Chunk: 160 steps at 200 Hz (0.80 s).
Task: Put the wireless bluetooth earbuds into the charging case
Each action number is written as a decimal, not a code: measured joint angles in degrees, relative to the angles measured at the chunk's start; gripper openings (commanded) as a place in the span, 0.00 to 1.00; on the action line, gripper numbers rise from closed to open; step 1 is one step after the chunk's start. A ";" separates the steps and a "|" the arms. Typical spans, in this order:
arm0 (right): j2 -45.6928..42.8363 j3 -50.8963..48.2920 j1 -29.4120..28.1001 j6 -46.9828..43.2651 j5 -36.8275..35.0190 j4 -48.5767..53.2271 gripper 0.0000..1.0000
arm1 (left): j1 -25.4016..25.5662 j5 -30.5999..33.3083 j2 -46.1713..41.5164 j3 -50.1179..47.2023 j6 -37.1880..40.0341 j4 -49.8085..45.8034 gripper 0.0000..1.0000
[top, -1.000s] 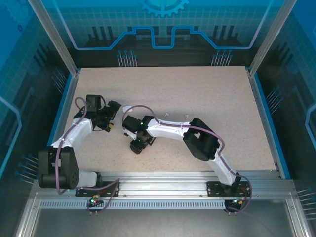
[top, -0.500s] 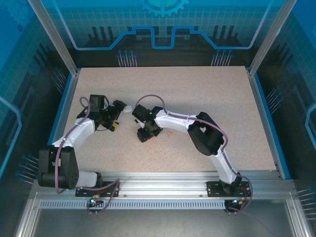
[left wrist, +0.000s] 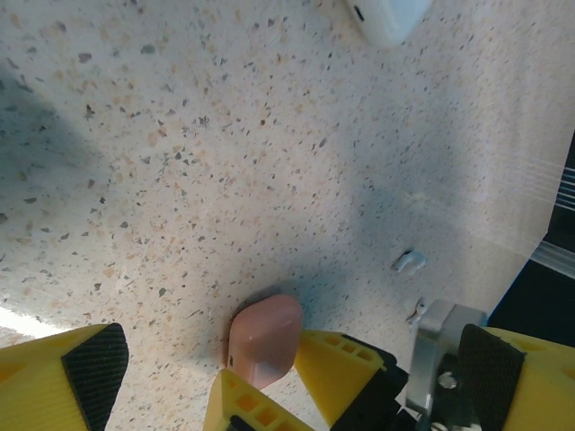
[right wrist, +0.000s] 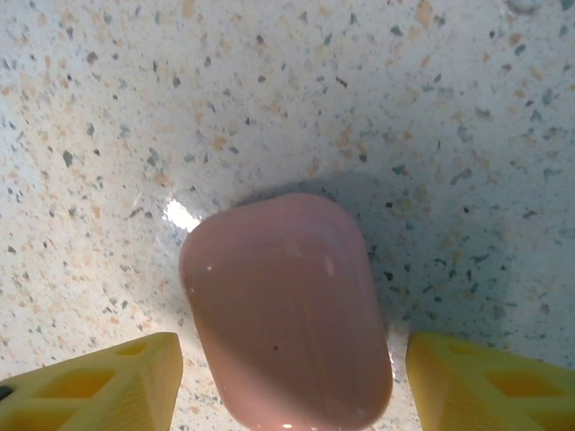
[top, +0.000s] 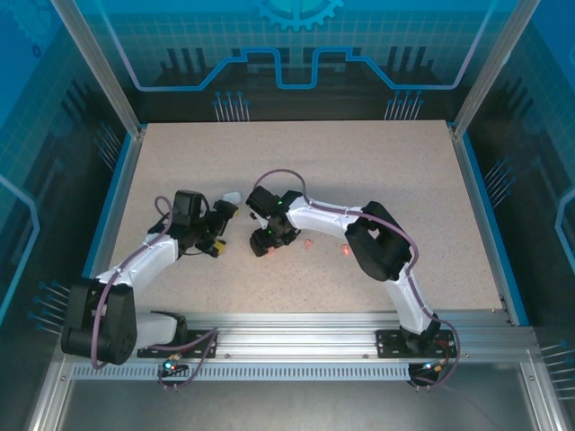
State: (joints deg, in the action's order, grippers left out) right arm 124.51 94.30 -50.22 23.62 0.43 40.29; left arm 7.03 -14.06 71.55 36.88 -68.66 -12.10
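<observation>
Fingers (right wrist: pixel 99 386) astride pink case (right wrist: pixel 286 310); earbuds (top: pixel 308 242) nearby

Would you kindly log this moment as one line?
left hand: open | right hand: open, flanking pink charging case | pink charging case: flat on table

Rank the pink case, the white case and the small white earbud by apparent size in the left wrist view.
1. Salmon-pink rounded plastic case, near the camera.
2. White rounded plastic case: cut by the top edge and farther away, so unsure against the pink one.
3. Tiny white plastic earbud, clearly smallest.
</observation>
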 measured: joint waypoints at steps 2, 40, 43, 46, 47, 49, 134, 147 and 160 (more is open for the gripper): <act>-0.04 -0.13 0.00 -0.11 0.00 -0.02 0.69 | 0.00 0.13 -0.11 0.09 -0.04 -0.15 0.99; -0.22 -0.42 -0.44 -2.43 -1.55 0.46 0.68 | 0.00 1.40 -0.35 3.10 0.22 -2.60 0.99; -0.22 -0.39 -0.52 -2.60 -1.79 0.52 0.68 | 0.00 1.40 -0.35 3.23 0.22 -2.58 0.99; -0.22 -0.35 -0.66 -2.86 -2.05 0.66 0.68 | -0.02 1.40 -0.35 3.39 0.22 -2.58 0.99; -0.22 -0.31 -0.70 -2.93 -2.12 0.72 0.68 | -0.04 1.40 -0.35 3.41 0.22 -2.60 0.99; -0.22 -0.26 -0.76 -3.04 -2.40 0.83 0.68 | -0.09 1.40 -0.35 3.50 0.20 -2.62 0.99; 4.04 6.71 -4.66 -7.82 -10.45 6.27 0.66 | -3.34 1.18 2.40 3.82 -0.33 -2.60 0.99; 4.13 6.71 -4.66 -7.85 -10.56 6.40 0.66 | -3.34 1.16 2.40 3.87 -0.31 -2.60 0.99; 4.13 6.71 -4.63 -7.82 -10.56 6.49 0.65 | -3.34 1.16 2.40 3.87 -0.28 -2.60 0.99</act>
State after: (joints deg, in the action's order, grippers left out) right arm 128.64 101.01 -54.85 15.79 -10.13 46.78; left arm 3.68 -12.91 73.95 40.75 -68.95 -14.70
